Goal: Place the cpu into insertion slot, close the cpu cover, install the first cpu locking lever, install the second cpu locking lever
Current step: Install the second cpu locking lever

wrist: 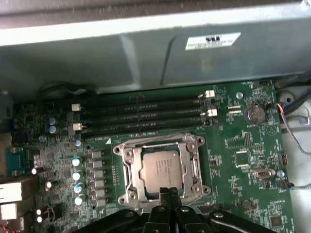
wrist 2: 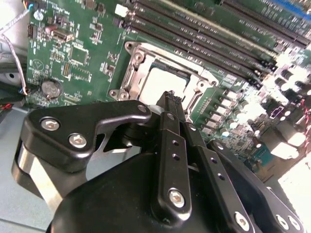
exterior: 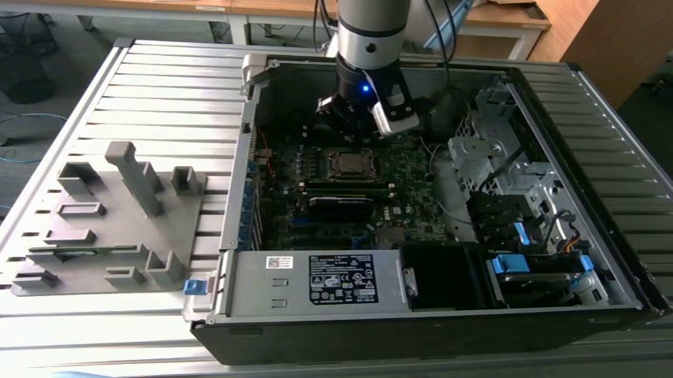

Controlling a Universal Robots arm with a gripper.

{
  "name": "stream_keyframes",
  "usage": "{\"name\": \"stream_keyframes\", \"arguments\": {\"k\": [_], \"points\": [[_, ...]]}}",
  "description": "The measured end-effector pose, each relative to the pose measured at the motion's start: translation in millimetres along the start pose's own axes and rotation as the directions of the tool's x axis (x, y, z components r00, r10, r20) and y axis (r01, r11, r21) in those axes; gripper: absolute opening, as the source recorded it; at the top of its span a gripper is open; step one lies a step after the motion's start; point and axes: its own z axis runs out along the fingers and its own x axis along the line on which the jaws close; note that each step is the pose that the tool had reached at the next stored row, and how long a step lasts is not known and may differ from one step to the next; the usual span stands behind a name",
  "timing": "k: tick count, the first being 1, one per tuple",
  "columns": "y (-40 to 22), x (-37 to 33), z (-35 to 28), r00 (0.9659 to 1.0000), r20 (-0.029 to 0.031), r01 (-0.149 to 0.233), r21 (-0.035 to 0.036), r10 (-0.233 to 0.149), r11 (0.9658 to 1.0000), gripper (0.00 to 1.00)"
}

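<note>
The cpu [wrist: 159,167] [wrist 2: 163,82] lies flat in the insertion slot [exterior: 351,163] on the green motherboard, its silver-grey top showing. The cpu cover [wrist: 127,167] [wrist 2: 132,82] is a silver frame lying down around the chip. My gripper [wrist: 168,191] [wrist 2: 171,98] [exterior: 354,134] is shut, its black fingers pressed together with nothing between them. It hovers over one edge of the slot, just above the cover's rim. The locking levers lie down along the cover's sides.
Long black memory slots [wrist: 146,114] run beside the socket, and a row of capacitors [wrist: 77,174] stands at another side. The labelled power-supply box [exterior: 315,279] and drive cage [exterior: 505,157] wall in the case. A grey parts fixture [exterior: 116,213] sits at the exterior view's left.
</note>
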Motion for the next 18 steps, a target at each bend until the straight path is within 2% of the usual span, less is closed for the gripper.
{"name": "stream_keyframes", "arguments": {"k": [11, 18], "points": [[-14.9, -1.6, -0.2, 1.0000, 0.0001, 0.000, 0.0000, 0.000, 1.0000, 0.11], [-15.7, -1.7, 0.0, 1.0000, 0.0001, 0.000, 0.0000, 0.000, 1.0000, 0.11]]}}
